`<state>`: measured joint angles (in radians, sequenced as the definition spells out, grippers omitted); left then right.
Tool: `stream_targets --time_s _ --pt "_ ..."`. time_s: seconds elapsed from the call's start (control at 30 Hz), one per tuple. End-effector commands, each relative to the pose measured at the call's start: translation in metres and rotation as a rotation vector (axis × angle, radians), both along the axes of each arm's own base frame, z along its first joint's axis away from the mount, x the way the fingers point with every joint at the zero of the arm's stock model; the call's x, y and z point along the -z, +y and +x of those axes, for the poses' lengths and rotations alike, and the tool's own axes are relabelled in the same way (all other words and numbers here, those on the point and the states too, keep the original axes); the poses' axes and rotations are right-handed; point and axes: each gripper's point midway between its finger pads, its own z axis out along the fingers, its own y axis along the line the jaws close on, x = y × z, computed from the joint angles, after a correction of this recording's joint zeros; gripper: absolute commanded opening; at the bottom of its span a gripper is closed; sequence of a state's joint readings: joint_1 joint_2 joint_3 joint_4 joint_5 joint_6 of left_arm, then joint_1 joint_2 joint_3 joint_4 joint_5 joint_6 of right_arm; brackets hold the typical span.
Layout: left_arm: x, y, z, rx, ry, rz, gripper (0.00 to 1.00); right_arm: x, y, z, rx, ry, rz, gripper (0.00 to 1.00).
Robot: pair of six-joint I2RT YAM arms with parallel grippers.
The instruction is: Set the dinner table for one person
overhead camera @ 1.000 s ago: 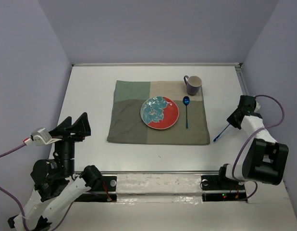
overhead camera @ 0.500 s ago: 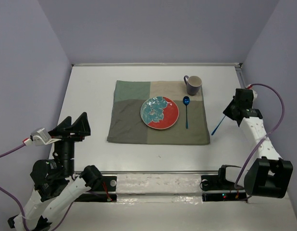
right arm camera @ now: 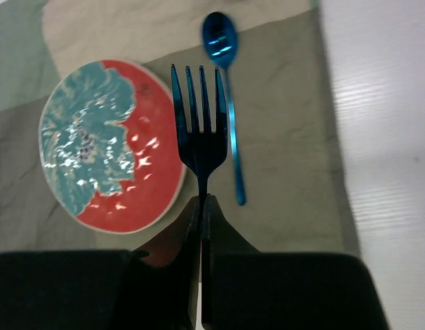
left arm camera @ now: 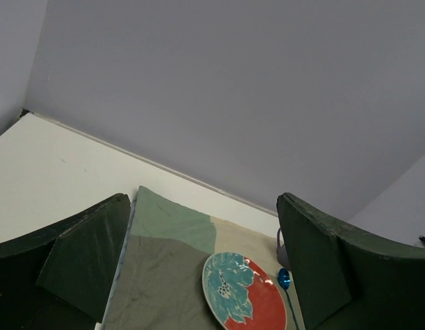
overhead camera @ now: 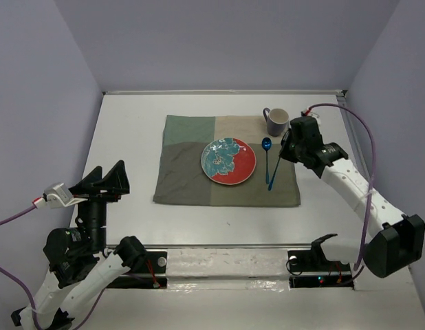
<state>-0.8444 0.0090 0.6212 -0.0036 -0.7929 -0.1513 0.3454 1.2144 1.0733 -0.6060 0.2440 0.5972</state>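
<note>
Left gripper [overhead camera: 108,177]: nearest the bases, fingers spread wide, empty, no change.

Right gripper [overhead camera: 289,148]: fingers pressed together on the handle of a blue fork [right arm camera: 199,130]. Over the last second this arm swung in from the bare right side of the table [overhead camera: 130,130] to above the placemat [overhead camera: 185,179].

Tines point ahead of the fingers. The spoon [right arm camera: 225,89] is just right of them, the plate [overhead camera: 228,161] left, the mug [overhead camera: 276,122] beyond. Fork touching cloth: cannot tell.

The table lies beneath it all, running on to the far wall.

Judgement: the fork has reached the setting; laying it down remains.
</note>
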Motion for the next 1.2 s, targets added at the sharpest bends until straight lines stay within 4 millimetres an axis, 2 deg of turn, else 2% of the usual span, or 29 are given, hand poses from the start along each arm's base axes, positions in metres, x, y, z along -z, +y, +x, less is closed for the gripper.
stream_targets --time_s 0.0,0.03,0.07,0.1,0.13,0.17,0.27,0.3,0.33,0.37,0.4,0.43,0.47,0.5,0.53,0.57,0.63,0.67,0.7,0.77,0.83,0.87,0.97,1.0,1.17 --pt "-0.015 0.025 -0.02 -0.011 -0.1 -0.107 0.99 -0.021 0.058 0.013 -0.063 -0.056 0.037 0.0" --pt "-0.015 0.025 -0.02 -0.013 -0.099 -0.107 0.99 -0.021 0.069 0.016 -0.08 -0.058 0.035 0.0" --pt "-0.015 0.025 -0.02 -0.014 -0.1 -0.107 0.99 -0.01 0.083 0.023 -0.097 -0.039 0.033 0.0" --pt "-0.015 0.026 -0.02 -0.016 -0.099 -0.107 0.99 -0.015 0.103 0.026 -0.135 -0.053 0.046 0.0" --pt "-0.015 0.025 -0.02 -0.016 -0.098 -0.105 0.99 -0.013 0.116 0.03 -0.161 -0.051 0.058 0.0" --pt "-0.014 0.025 -0.019 -0.019 -0.094 -0.103 0.99 -0.007 0.134 0.042 -0.183 -0.048 0.068 0.0" --pt "-0.015 0.025 -0.019 -0.017 -0.095 -0.103 0.99 0.0 0.179 0.051 -0.263 -0.046 0.069 0.0" --pt "-0.014 0.025 -0.019 -0.019 -0.092 -0.101 0.99 0.02 0.192 0.058 -0.281 -0.011 0.042 0.0" --pt "-0.014 0.025 -0.019 -0.018 -0.091 -0.102 0.99 0.008 0.208 0.067 -0.297 -0.038 0.063 0.0" --pt "-0.013 0.026 -0.019 -0.024 -0.09 -0.105 0.99 0.012 0.221 0.07 -0.323 -0.031 0.072 0.0" --pt "-0.014 0.027 -0.02 -0.024 -0.092 -0.108 0.99 0.032 0.235 0.073 -0.343 0.003 0.063 0.0" --pt "-0.013 0.028 -0.019 -0.03 -0.088 -0.108 0.99 0.022 0.252 0.076 -0.371 -0.017 0.094 0.0" --pt "-0.012 0.029 -0.019 -0.034 -0.087 -0.108 0.99 0.026 0.257 0.082 -0.372 -0.017 0.095 0.0" --pt "-0.012 0.029 -0.02 -0.036 -0.087 -0.111 0.99 0.046 0.262 0.087 -0.371 0.014 0.081 0.0" --pt "-0.012 0.03 -0.02 -0.036 -0.089 -0.114 0.99 0.048 0.273 0.087 -0.386 0.017 0.093 0.0" --pt "-0.012 0.029 -0.02 -0.034 -0.091 -0.112 0.99 0.041 0.283 0.094 -0.396 -0.002 0.121 0.0" --pt "-0.013 0.028 -0.019 -0.032 -0.091 -0.109 0.99 0.052 0.299 0.103 -0.411 0.011 0.141 0.0" --pt "-0.012 0.027 -0.019 -0.03 -0.09 -0.106 0.99 0.065 0.304 0.099 -0.425 0.034 0.133 0.0" --pt "-0.012 0.027 -0.018 -0.03 -0.088 -0.105 0.99 0.057 0.312 0.105 -0.426 0.015 0.153 0.0" --pt "-0.012 0.026 -0.018 -0.031 -0.085 -0.103 0.99 0.065 0.327 0.107 -0.449 0.027 0.171 0.0" --pt "-0.011 0.026 -0.018 -0.031 -0.084 -0.102 0.99 0.071 0.333 0.109 -0.456 0.037 0.183 0.0" --pt "-0.012 0.026 -0.018 -0.03 -0.086 -0.102 0.99 0.081 0.341 0.104 -0.47 0.055 0.185 0.0" --pt "-0.012 0.026 -0.017 -0.03 -0.087 -0.102 0.99 0.087 0.352 0.1 -0.477 0.07 0.205 0.0" --pt "-0.012 0.025 -0.017 -0.03 -0.086 -0.099 0.99 0.094 0.354 0.1 -0.475 0.084 0.21 0.0" --pt "-0.012 0.024 -0.017 -0.025 -0.087 -0.098 0.99 0.099 0.372 0.092 -0.497 0.105 0.256 0.0"
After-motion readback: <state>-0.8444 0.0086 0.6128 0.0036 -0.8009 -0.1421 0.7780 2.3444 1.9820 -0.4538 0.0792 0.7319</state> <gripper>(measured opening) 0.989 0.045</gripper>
